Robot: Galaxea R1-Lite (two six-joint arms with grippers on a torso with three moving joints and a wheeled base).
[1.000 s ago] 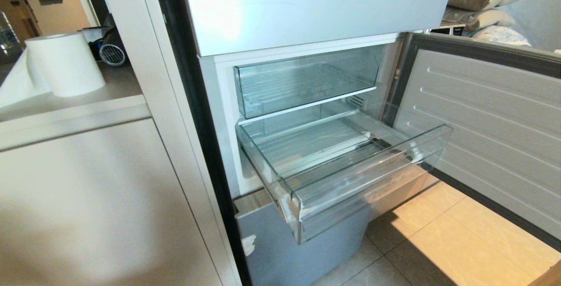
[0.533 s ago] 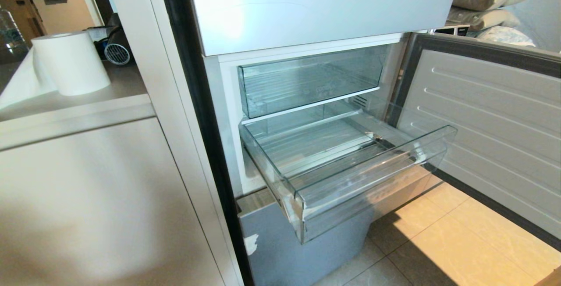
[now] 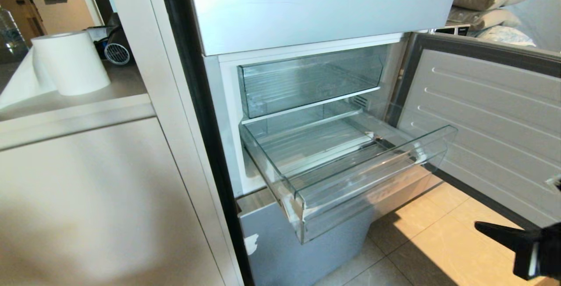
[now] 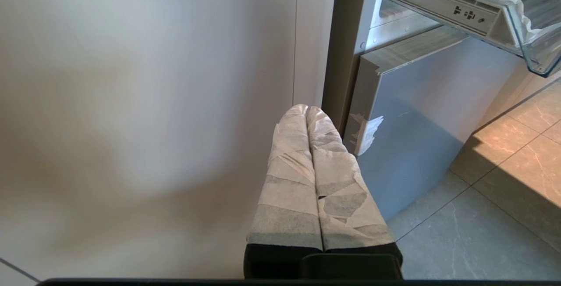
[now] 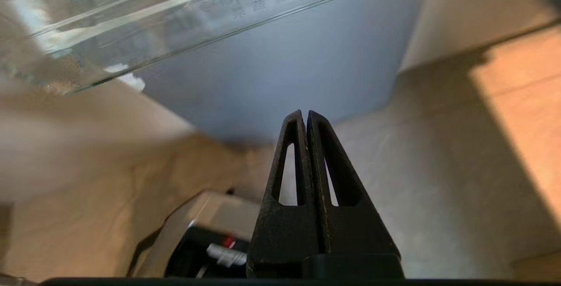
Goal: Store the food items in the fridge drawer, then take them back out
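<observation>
While the fridge drawer sits pulled out and empty, the right pincer is pressed together, holding nothing, low beside it. Only its wrist view shows lettering on the drawer front above. Left pincer is pressed together too, by the cabinet.

We see the pulled-out fridge drawer open from above; the upper drawer overhangs its rear, the fridge door flanks its right.

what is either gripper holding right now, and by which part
Nothing. The left gripper and the right gripper are both shut on nothing.
</observation>
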